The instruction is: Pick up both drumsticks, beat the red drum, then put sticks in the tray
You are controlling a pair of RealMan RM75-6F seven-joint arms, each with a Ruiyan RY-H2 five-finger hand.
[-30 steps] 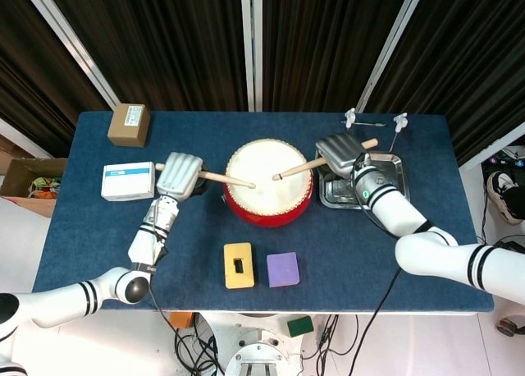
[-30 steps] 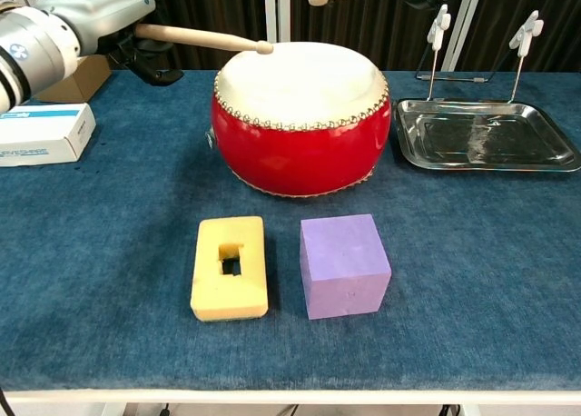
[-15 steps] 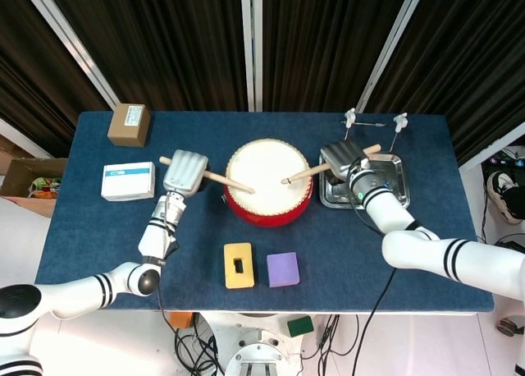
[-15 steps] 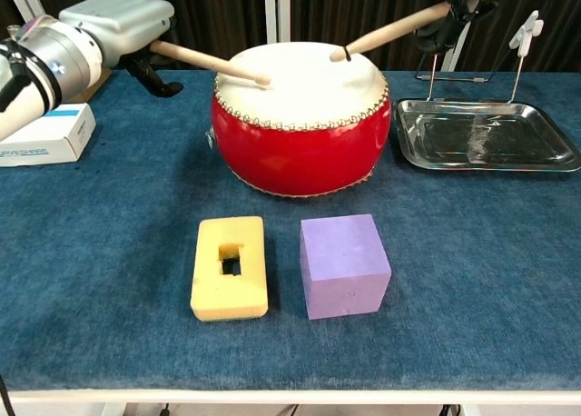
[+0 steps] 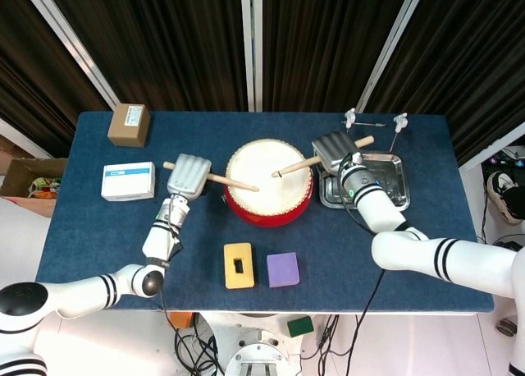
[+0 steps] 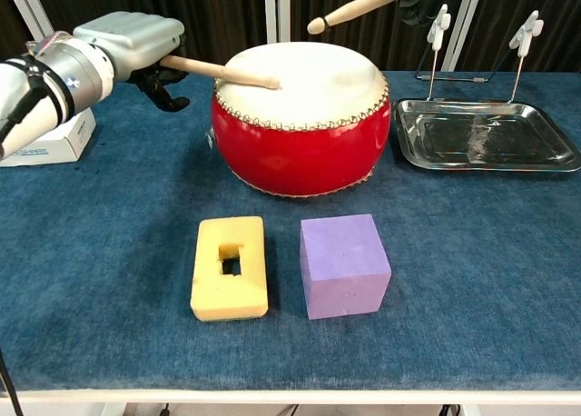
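Since half a second ago, the right drumstick (image 6: 368, 2) has lifted off the drumhead while the left drumstick (image 6: 221, 71) has dropped until its tip lies on the skin. Fingers of the left hand (image 6: 130, 40) curl around their stick at the upper left of the chest view. The right hand (image 5: 334, 150) also holds its stick, but how its fingers lie cannot be told, since the hand's casing hides them from above and it is mostly cut off at the top of the chest view.

Both sticks angle in over the red drum (image 6: 300, 116) at centre frame, so the beating step appears underway. If both tips come down near the middle together, they could cross and twist a stick loose.

To the right of the drum sits the tray (image 6: 547, 152), just beside it, with two thin stands (image 6: 438, 34) behind its far rim; swinging the right stick back carelessly could clip them. Open counter (image 6: 472, 252) lies in the lower right, while a yellow block (image 6: 230, 267) and purple cube (image 6: 344, 264) occupy the lower centre.
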